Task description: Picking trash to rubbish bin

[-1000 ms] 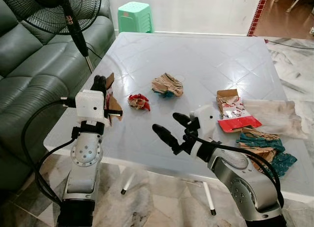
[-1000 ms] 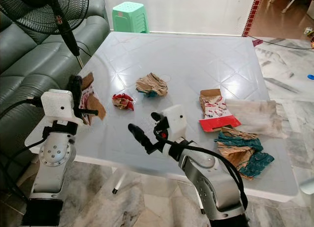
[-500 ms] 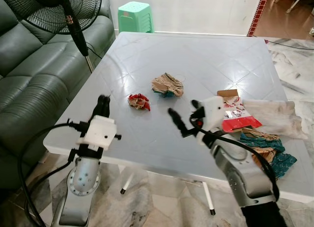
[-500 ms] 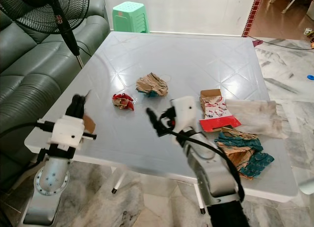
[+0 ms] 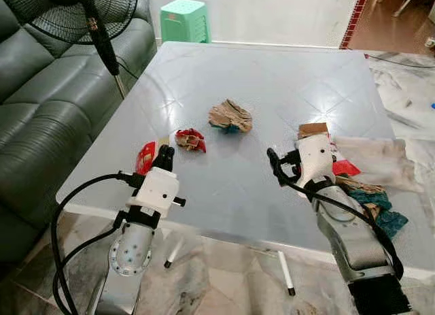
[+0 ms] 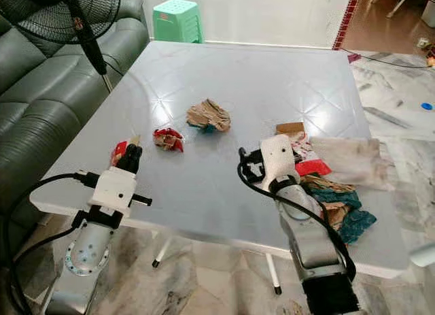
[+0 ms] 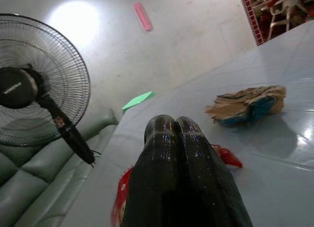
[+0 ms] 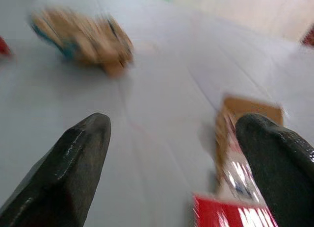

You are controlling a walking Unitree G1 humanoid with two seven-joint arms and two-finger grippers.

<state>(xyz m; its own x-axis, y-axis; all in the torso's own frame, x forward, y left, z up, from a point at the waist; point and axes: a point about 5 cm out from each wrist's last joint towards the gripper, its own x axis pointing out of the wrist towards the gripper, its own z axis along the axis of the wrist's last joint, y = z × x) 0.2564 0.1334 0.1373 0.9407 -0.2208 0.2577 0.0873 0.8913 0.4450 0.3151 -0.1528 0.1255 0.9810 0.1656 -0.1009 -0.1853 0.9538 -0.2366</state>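
We see left gripper (image 7: 177, 126) fingers pressed together, beside glossy red wrapper (image 5: 145, 157) at table (image 5: 272, 84) left edge; right gripper (image 8: 171, 138) spread wide near flattened carton (image 8: 240, 138).

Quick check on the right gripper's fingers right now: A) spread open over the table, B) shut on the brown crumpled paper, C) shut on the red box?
A: in the right wrist view the right gripper has its two black fingers wide apart with nothing between them.
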